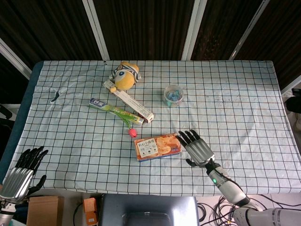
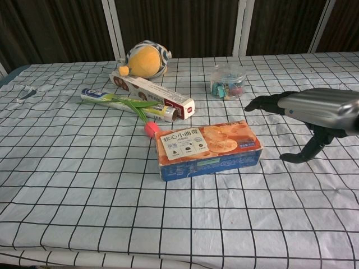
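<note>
While the right hand is hovering just beside the orange biscuit box, its fingers are spreading apart and holding nothing, with the fingertips pointing past the box's right end; in the chest view the same hand is floating above the cloth with the thumb hanging down, so it seems to be lining up beside the box rather than pressing on it, and I cannot tell whether any finger is actually touching the carton. The box is lying flat on the checked tablecloth, near the front middle of the table, printed face up, showing round biscuits and a white label panel, with a blue strip along its front edge. Just behind its left corner a small red-pink piece is sitting at the end of green stalks that are crossing a toothpaste tube. A long white and maroon carton is resting at a slant behind the tube, and a yellow plush toy is sitting farther back. A clear tub of small coloured bits is standing well apart, behind the hand. The left hand is hanging off the table's near left corner, fingers apart and holding nothing, well away from everything.
</note>
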Robot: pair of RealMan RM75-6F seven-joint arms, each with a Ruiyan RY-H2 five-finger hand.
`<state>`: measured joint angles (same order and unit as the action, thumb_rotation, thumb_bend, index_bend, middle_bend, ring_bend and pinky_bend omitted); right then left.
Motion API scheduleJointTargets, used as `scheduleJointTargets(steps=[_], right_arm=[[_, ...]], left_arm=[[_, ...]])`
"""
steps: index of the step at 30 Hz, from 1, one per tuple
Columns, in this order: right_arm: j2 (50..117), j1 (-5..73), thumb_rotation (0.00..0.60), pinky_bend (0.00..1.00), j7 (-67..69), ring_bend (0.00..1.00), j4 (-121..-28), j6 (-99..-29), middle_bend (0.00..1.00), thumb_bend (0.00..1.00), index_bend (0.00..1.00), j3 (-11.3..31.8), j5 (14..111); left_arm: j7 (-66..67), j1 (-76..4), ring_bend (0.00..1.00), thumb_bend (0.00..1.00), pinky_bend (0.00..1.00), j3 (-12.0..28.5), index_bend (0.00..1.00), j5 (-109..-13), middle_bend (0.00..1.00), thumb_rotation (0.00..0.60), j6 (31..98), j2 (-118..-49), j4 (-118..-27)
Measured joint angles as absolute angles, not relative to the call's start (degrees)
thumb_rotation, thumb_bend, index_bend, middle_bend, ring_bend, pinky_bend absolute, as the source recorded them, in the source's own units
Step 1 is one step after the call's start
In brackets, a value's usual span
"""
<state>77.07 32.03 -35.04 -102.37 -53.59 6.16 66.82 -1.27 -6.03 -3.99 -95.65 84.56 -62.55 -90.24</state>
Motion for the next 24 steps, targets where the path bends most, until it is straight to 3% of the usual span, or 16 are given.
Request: scheduleJointTargets(steps=[11, 12, 14, 15, 16, 19, 24], right_arm=[[77.99, 33.46, 0.600, 0.00, -34.49, 0.00, -102.24, -54.42, 0.00, 0.23, 0.00, 4.77, 67.60], [78.03, 33.53, 0.600, 0.10, -34.61, 0.06, -102.26, -54.70, 0.04, 0.23, 0.00, 4.68, 67.84], [78.16, 33.65, 0.600, 0.48, -34.94, 0.39, -102.31, -55.36, 0.29, 0.23, 0.00, 4.61, 68.42], [78.19, 33.73, 0.600, 0.75, -34.88, 0.66, -102.47, -55.61, 0.50, 0.23, 0.00, 4.55, 68.75], [78.16, 33.83, 0.600, 0.90, -34.77, 0.85, -102.65, -55.51, 0.67, 0.23, 0.00, 4.48, 68.74], [78.21, 34.30, 0.600, 1.00, -35.65, 1.00, -103.04, -54.98, 0.90, 0.23, 0.00, 4.14, 67.75], [78.68, 35.35, 0.600, 1.00, -39.33, 1.00, -104.18, -54.61, 1.00, 0.23, 0.00, 3.51, 63.62]], left_arm=[[-1.74, -5.94, 0.00, 0.42, 0.00, -3.81, 0.00, -95.52, 0.00, 0.600, 84.88, -62.38, -90.19], [-1.82, -5.93, 0.00, 0.42, 0.00, -3.83, 0.00, -95.48, 0.00, 0.600, 84.85, -62.33, -90.17], [-2.03, -5.86, 0.00, 0.42, 0.00, -3.86, 0.00, -95.55, 0.00, 0.600, 85.04, -62.27, -90.16], [-2.11, -5.81, 0.00, 0.42, 0.00, -3.87, 0.00, -95.65, 0.00, 0.600, 85.24, -62.26, -90.13], [-2.22, -5.72, 0.00, 0.42, 0.00, -3.90, 0.00, -95.84, 0.00, 0.600, 85.54, -62.24, -90.07], [-2.43, -5.48, 0.00, 0.42, 0.00, -3.97, 0.00, -96.18, 0.00, 0.600, 86.06, -62.25, -89.87], [-2.41, -5.50, 0.00, 0.42, 0.00, -4.01, 0.00, -96.19, 0.00, 0.600, 85.92, -62.32, -89.79]])
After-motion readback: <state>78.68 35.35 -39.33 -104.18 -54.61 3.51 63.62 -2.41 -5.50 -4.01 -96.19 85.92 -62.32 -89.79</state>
